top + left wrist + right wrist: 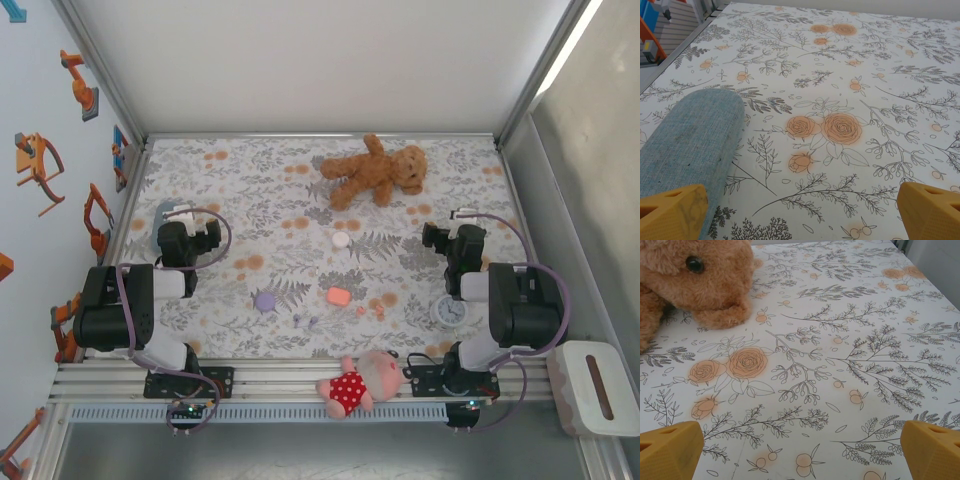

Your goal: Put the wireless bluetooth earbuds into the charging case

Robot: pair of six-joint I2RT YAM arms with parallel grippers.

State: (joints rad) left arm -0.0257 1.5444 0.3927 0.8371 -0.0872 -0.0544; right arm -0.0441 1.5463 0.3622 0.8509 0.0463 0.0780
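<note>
Two lilac earbuds (304,321) and two orange-pink earbuds (370,311) lie loose on the floral cloth near the front middle. Behind them rest a lilac case (264,300), a coral case (338,296) and a white case (341,240). My left gripper (186,214) (802,210) is open at the left side, well away from them, with nothing but cloth between its yellow fingertips (670,210). At the right side my right gripper (460,218) (802,450) is open as well, its fingertips (935,447) wide apart over bare cloth.
A brown teddy bear (372,172) (695,280) lies at the back. A blue-grey fabric object (695,140) lies by the left gripper. A small clock (449,311) sits near the right arm, a doll (360,382) on the front rail, a white box (593,385) outside right.
</note>
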